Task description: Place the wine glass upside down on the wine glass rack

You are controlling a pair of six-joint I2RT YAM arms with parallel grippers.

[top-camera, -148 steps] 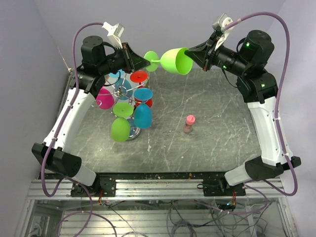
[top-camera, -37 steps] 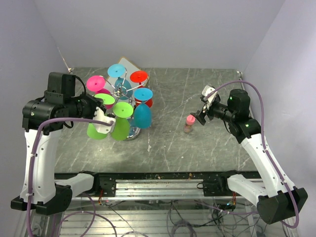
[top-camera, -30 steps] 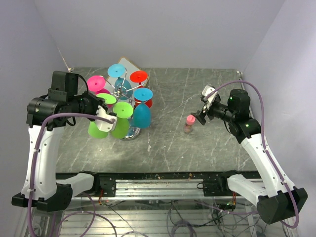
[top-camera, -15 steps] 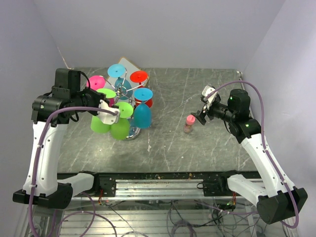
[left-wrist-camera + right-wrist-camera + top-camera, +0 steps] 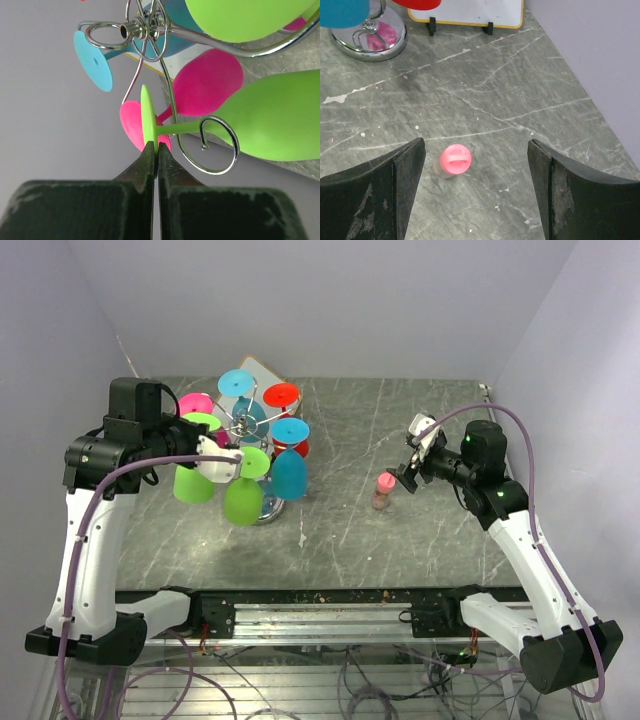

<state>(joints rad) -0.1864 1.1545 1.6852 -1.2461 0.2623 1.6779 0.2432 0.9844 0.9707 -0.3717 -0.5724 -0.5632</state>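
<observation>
Pinches the green wine glass by the thin edge of its foot with the left gripper, jaws closed tight on that disc; holds it at the left side of the rack, foot up, bowl down, stem passing a curled hook, among other coloured glasses. Hangs the right gripper, jaws spread wide and empty, over a small pink-capped bottle on the table, well right of the rack.
</observation>
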